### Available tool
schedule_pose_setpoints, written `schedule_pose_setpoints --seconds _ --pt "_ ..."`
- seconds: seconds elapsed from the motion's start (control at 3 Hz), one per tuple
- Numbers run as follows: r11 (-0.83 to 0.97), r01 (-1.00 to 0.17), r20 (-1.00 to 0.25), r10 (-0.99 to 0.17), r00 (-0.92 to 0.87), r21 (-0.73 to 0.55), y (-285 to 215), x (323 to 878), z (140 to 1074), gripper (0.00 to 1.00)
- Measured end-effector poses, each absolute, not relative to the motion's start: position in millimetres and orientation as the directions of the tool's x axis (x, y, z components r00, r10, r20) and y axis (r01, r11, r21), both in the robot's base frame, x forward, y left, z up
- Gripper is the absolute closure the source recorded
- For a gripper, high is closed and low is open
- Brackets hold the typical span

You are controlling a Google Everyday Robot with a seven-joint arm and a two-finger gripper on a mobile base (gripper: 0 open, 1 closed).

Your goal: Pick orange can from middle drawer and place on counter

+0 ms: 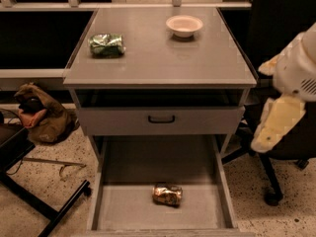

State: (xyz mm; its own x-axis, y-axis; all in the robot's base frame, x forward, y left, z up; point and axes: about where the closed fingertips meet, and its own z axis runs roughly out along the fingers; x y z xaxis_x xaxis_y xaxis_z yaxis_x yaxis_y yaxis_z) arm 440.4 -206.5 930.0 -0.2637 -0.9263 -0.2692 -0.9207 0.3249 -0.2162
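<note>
1. Gripper [274,127]: pale, at the right edge of the view, raised beside the cabinet's right side at about the height of the drawer front. It is well apart from the orange can and holds nothing that can be seen. It is open.
2. Orange can [167,194]: dented, shiny gold-copper, lying on its side on the drawer floor. It sits near the middle of the floor's width, toward the front, clear of both side walls.
3. Drawer [123,214]: grey metal, shallow, pulled fully out low at the front of the cabinet. The orange can is its only content.
4. Drawer front [197,121]: grey, with a black handle [161,118], shut, above the open drawer; a dark gap lies between it and the counter.
5. Counter [158,58]: flat grey top with a paler edge.
6. Green can [106,45]: crushed, on its side, on the counter's left part.
7. Bowl [184,25]: pale, upright, on the counter's far right part, well apart from the green can.
8. Bag [42,120]: brown, slumped on the speckled floor left of the cabinet.
9. Chair [269,181]: black, with a wheeled base, behind the gripper at right.
</note>
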Motion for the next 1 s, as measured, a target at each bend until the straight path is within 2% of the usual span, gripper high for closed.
schedule_pose_setpoints --seconds 0.33,1.0 --pt "0.322 -0.93 -0.316 -0.913 -0.256 -0.176 -179.1 441.0 855.4 0.0" --pt "0.312 -0.933 -0.32 -0.915 -0.245 -0.178 -170.1 440.5 841.0 0.0"
